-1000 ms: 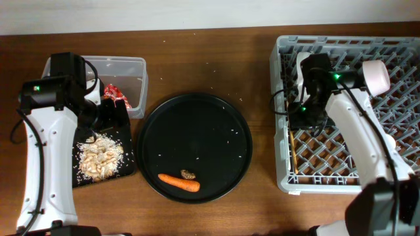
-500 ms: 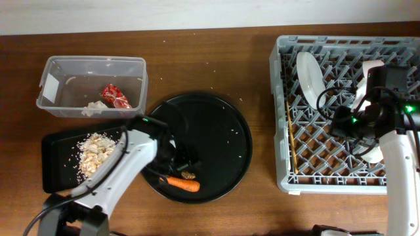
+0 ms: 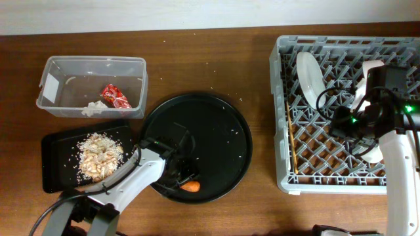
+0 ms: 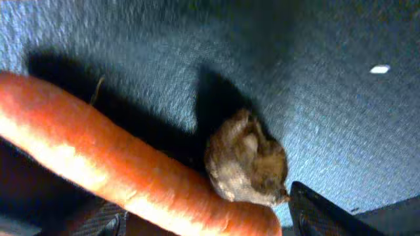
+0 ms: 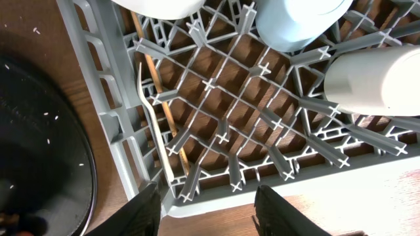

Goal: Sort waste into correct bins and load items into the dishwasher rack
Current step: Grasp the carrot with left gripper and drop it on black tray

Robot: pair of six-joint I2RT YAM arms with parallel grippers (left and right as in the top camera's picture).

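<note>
1. the orange carrot (image 4: 131, 177) lies slantwise on the round black tray (image 3: 243, 118), near its front rim. the small brown lump (image 4: 246, 164) touches the carrot's upper side.
2. the left gripper (image 4: 210, 216) is low over the carrot, its jaws spread with the carrot's end between them. whether the pads touch it cannot be told.
3. grains of rice are scattered over the round tray's floor.
4. left of it, the shallow black rectangular tray (image 3: 52, 164) holds the pale rice-like scraps (image 3: 98, 156).
5. behind that, the clear tub (image 3: 65, 72) holds the red wrapper (image 3: 115, 96) and the white tissue (image 3: 93, 108).
6. across the wooden table (image 3: 197, 65), the grey rack (image 3: 282, 98) holds the white plate (image 3: 308, 77) on edge. it also holds the light-blue cup (image 5: 295, 23) and the white cup (image 5: 374, 82).
7. the white fork (image 5: 154, 124) and the chopstick (image 5: 161, 105) lie side by side along the rack's left wall.
8. the right gripper (image 5: 210, 216) hangs over the rack, released, with nothing between its fingers.
</note>
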